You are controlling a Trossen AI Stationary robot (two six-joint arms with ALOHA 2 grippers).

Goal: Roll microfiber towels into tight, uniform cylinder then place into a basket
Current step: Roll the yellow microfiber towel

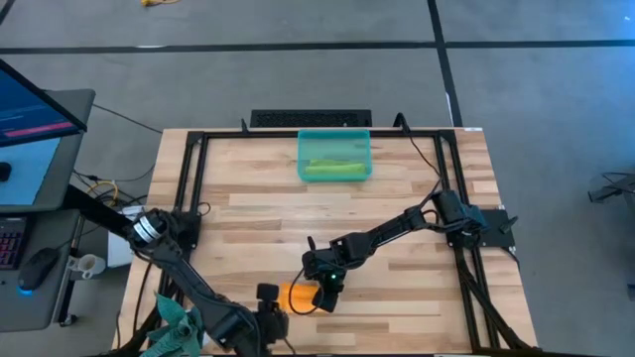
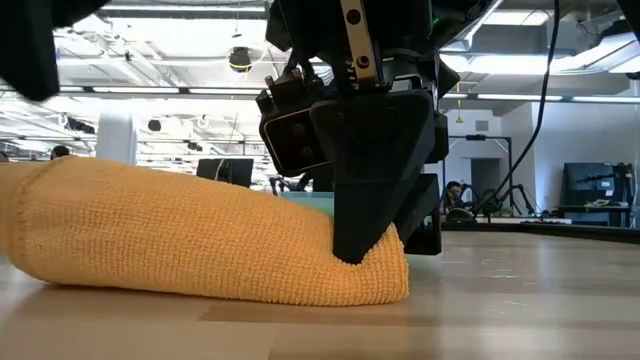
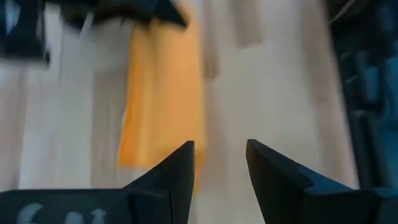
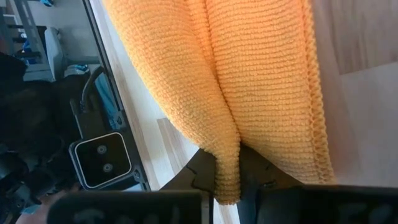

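wooden table (image 1: 397,188) | orange towel (image 2: 200,235) pinched by right end effector (image 4: 227,177) | left end effector (image 3: 221,162) open beside it

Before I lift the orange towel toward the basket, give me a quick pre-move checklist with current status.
1. Right gripper shut on a fold of the orange towel: ok.
2. Left gripper open and clear of the towel, fingers apart just past its end: ok.
3. Orange towel rolled tight and uniform: not ok; it lies as a loose, flattened fold in the low view.
4. Basket at the table's far edge, path across the table free: ok.
5. Room in the basket beside the green towel: cannot tell.
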